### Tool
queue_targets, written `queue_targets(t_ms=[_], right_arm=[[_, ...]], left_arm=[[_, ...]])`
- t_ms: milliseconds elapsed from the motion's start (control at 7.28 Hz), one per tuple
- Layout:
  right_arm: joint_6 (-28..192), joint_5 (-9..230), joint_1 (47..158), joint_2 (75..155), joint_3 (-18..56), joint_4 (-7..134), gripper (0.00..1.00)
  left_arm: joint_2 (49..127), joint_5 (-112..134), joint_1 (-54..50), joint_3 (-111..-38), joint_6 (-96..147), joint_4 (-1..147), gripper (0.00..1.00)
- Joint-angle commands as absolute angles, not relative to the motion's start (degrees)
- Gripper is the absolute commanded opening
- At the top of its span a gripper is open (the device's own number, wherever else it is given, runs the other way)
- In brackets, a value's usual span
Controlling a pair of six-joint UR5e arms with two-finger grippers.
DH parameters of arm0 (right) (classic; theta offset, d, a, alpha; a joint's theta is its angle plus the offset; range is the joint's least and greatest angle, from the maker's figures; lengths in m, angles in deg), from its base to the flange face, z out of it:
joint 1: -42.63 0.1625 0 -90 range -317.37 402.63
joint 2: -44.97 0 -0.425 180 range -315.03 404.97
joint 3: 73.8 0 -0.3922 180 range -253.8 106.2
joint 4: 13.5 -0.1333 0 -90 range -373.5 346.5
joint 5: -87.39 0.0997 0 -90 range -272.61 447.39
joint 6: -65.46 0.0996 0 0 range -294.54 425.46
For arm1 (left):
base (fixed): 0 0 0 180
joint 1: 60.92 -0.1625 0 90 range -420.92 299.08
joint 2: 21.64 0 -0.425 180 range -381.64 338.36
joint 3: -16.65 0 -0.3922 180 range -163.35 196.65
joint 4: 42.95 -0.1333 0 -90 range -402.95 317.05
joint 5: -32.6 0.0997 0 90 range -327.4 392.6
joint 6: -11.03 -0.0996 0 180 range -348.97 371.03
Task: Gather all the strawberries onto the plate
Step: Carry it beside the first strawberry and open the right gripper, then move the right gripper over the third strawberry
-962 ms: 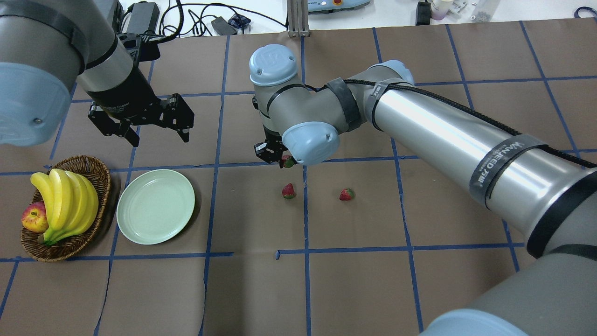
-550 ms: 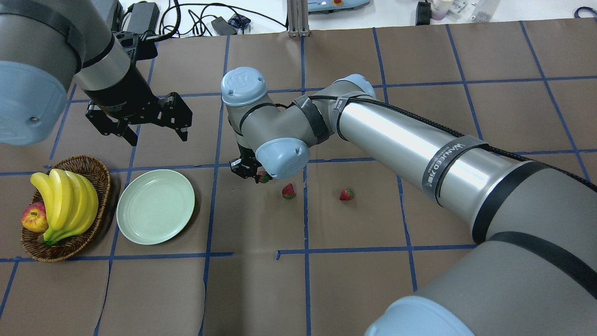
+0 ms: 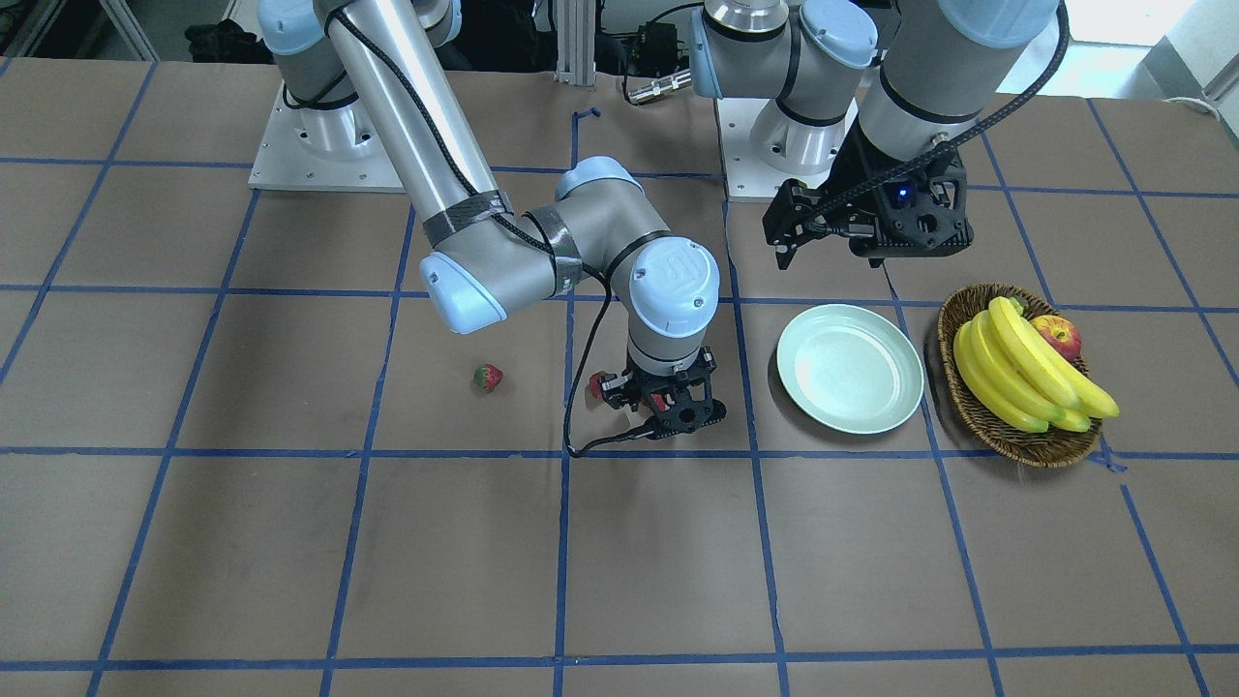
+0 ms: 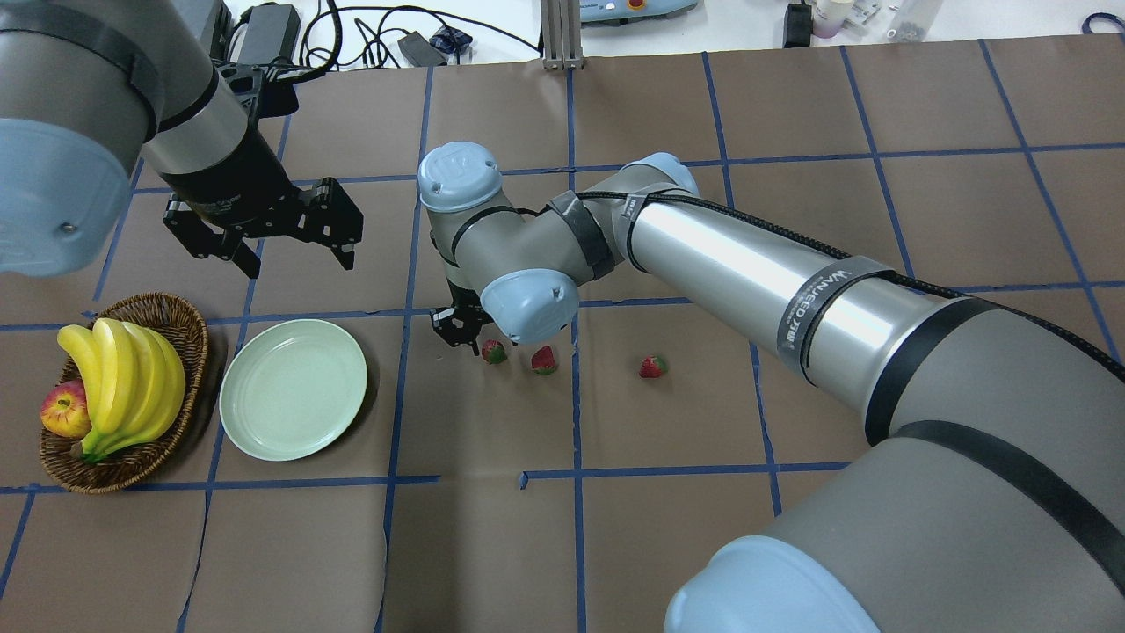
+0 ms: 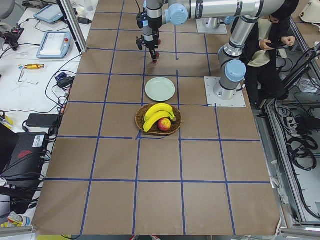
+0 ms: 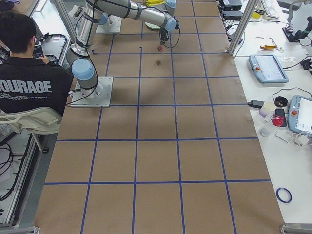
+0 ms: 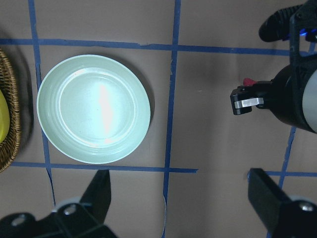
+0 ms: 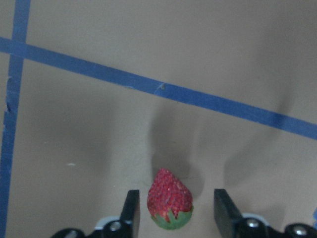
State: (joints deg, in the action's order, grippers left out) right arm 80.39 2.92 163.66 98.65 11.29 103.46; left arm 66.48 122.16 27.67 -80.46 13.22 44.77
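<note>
Three red strawberries lie in a row on the brown table. The left one (image 4: 494, 352) sits between the fingers of my right gripper (image 4: 457, 331). In the right wrist view this strawberry (image 8: 170, 199) has a gap to the fingers on both sides of the open gripper (image 8: 176, 194). The other strawberries (image 4: 544, 360) (image 4: 652, 367) lie further right. The mint-green plate (image 4: 293, 389) is empty, left of the gripper. My left gripper (image 4: 296, 260) hovers open and empty behind the plate, which shows below it in the left wrist view (image 7: 94, 109).
A wicker basket (image 4: 180, 321) with bananas (image 4: 123, 378) and a red apple (image 4: 63, 410) stands left of the plate. My right arm (image 4: 747, 272) stretches across the table's middle. Cables and devices lie beyond the far edge.
My right gripper carried a strawberry leftward toward the plate, then lowered. The strawberry now sits lower, on the table beside the middle one, loose between the opened fingers. The left gripper barely moved.
</note>
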Motion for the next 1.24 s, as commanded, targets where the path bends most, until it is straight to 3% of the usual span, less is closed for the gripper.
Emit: queue_targets(t_ms=[0, 412, 824, 1099], right_arm=[[80.7, 2.9, 163.7, 100.6, 10.9, 103.1, 0.99], [80.2, -2.8, 162.1, 107.1, 12.0, 98.1, 1.0], [70.4, -5.2, 152.5, 110.5, 13.3, 89.1, 1.0], [67.2, -6.5, 150.7, 110.6, 19.8, 91.3, 1.0]], left_arm=[[66.5, 122.3, 27.6, -80.6, 13.2, 44.7, 1.0], [66.6, 122.3, 27.5, -80.6, 13.2, 44.7, 1.0], [67.0, 122.2, 27.6, -80.9, 13.2, 44.9, 1.0], [67.0, 122.2, 27.6, -80.9, 13.2, 44.9, 1.0]])
